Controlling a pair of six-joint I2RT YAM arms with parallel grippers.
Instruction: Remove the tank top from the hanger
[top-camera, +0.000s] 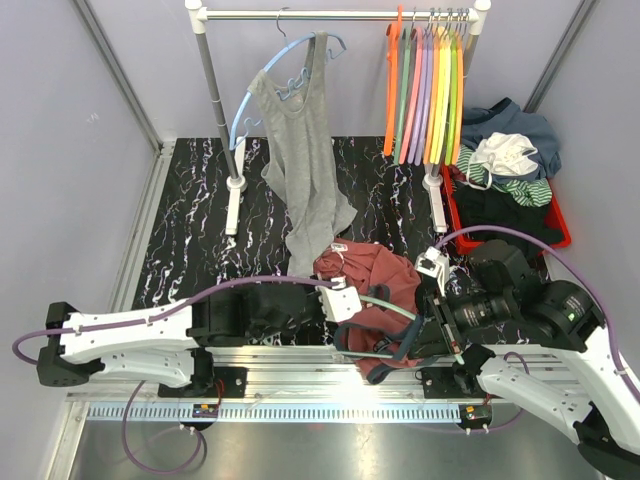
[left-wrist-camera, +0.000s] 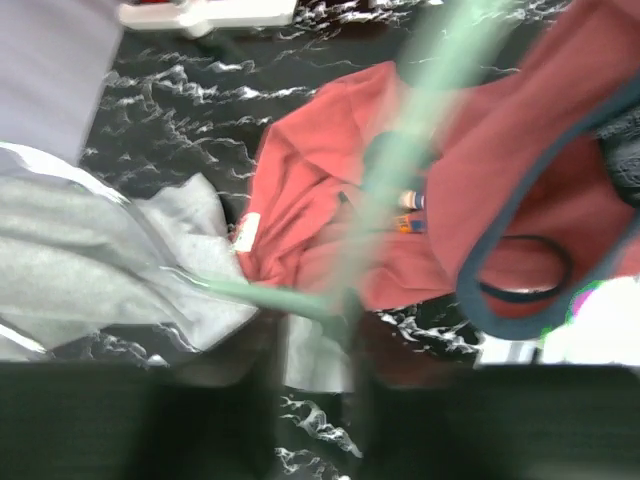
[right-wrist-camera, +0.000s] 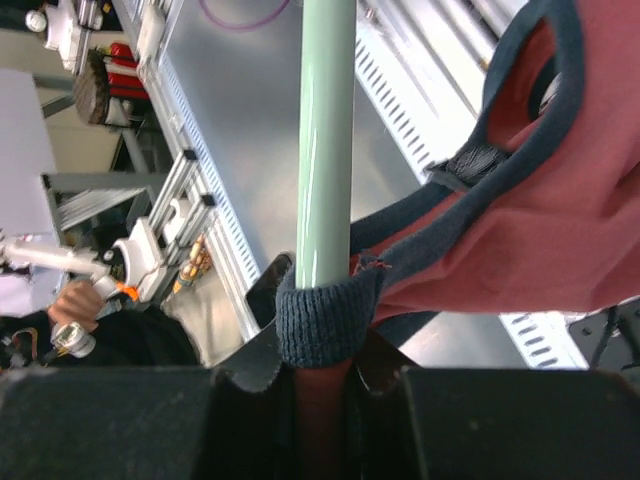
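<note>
Marbled table (top-camera: 190, 200), tank top (top-camera: 365, 275) strap seemingly within right claw (right-wrist-camera: 320, 360)

The tool (left-wrist-camera: 310, 385) is showing only as two dark, blurred fingers (left-wrist-camera: 215, 385); whether they are gripping anything cannot be told. Just ahead of it, a mint-green hanger (left-wrist-camera: 420, 120) is running away up and to the right, one arm branching left. A red tank top (left-wrist-camera: 500, 180) with navy trim is lying bunched beneath the hanger, its white label (left-wrist-camera: 247, 232) facing up. To the tool's left, a grey garment (left-wrist-camera: 90, 270) is spreading across the black marbled counter (left-wrist-camera: 200, 110). A white rack foot (left-wrist-camera: 200, 12) is sitting farthest ahead.
</note>
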